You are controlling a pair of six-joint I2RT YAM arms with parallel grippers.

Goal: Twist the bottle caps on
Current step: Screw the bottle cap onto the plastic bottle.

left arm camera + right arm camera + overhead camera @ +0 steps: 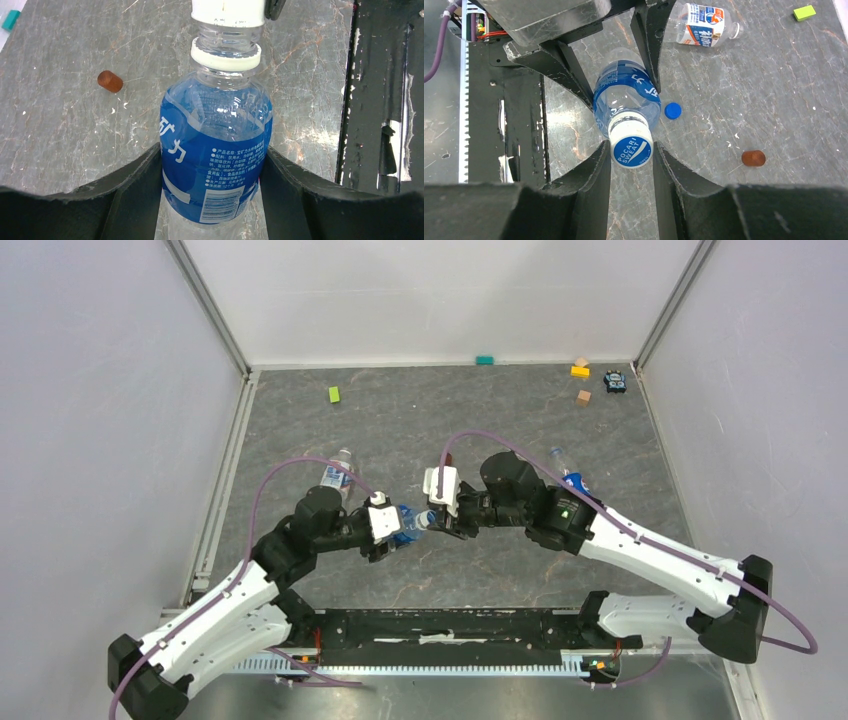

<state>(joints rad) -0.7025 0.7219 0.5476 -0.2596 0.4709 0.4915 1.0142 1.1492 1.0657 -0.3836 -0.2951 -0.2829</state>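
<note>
My left gripper is shut on the label of a clear bottle and holds it tilted above the table, its neck toward the right arm. A white cap with a blue top sits on that neck. My right gripper is shut on this cap, a finger on each side. A solid blue cap lies on the table below the bottle. A second bottle lies behind the left arm. A third bottle is partly hidden behind the right arm. No other cap shows.
A dark red-brown cylinder lies on the table near the grippers. A green block, a teal block, a yellow block, a tan block and a dark toy lie at the back. A black rail runs along the near edge.
</note>
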